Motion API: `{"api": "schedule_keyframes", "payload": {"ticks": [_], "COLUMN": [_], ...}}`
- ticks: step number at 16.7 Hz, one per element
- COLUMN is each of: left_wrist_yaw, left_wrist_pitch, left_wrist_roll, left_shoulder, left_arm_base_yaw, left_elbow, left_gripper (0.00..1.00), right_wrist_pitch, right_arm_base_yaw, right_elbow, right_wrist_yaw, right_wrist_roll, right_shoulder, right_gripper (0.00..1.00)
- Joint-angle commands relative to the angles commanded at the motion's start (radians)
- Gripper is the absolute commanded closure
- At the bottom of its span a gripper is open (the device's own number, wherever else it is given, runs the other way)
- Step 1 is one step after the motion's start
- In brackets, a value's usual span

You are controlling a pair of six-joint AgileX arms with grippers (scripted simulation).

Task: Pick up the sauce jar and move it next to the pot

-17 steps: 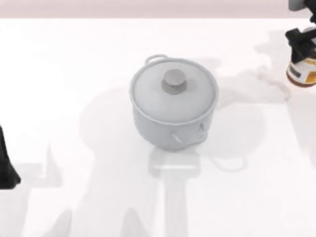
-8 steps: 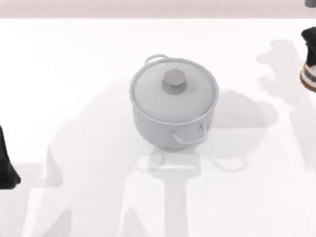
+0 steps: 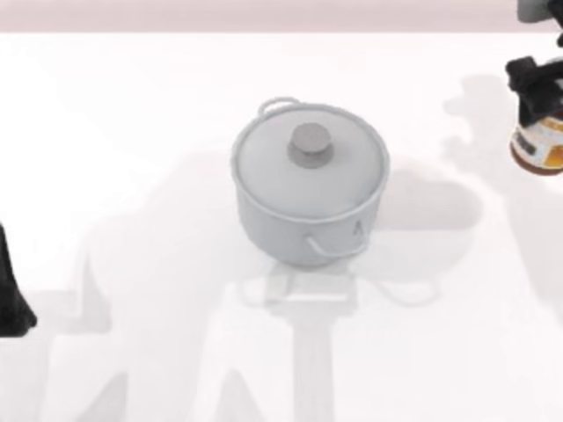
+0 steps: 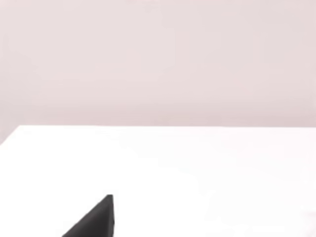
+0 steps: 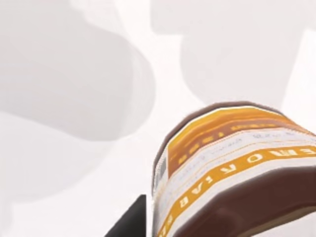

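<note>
The pot (image 3: 310,186), light grey with its lid and round knob on, stands at the middle of the table. Far to its right, near the top view's right edge, my right gripper (image 3: 537,104) is shut on the sauce jar (image 3: 538,146). The jar has dark brown contents and an orange-and-white label, and it hangs tilted above the table. In the right wrist view the sauce jar (image 5: 237,168) fills the near corner, with one dark fingertip (image 5: 131,222) beside it. My left gripper (image 3: 10,294) is parked at the left edge.
Only the white table (image 3: 141,132) surrounds the pot, with soft arm shadows across it. The pot's two loop handles point to the back left and the front right. The left wrist view shows bare table (image 4: 197,163) and a pale wall.
The right gripper carried the jar to the right, almost out of the top view, and has now come back left and a little nearer. The pot and left arm have not moved.
</note>
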Motion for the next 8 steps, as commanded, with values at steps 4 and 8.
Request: {"api": "schedule_keyframes", "payload": {"ticks": [4, 8], "left_wrist_yaw": [0.0, 0.0], "left_wrist_pitch": [0.0, 0.0], "left_wrist_roll": [0.0, 0.0], "left_shoulder": [0.0, 0.0], "left_arm_base_yaw": [0.0, 0.0], "left_elbow": [0.0, 0.0], "left_gripper": [0.0, 0.0], "right_wrist_pitch": [0.075, 0.144], "right_arm_base_yaw": [0.098, 0.184], "right_elbow": [-0.088, -0.166], "right_wrist_yaw": [0.046, 0.088], "right_wrist_roll": [0.27, 0.485], "right_shoulder": [-0.01, -0.023], "right_gripper": [1.0, 1.0]}}
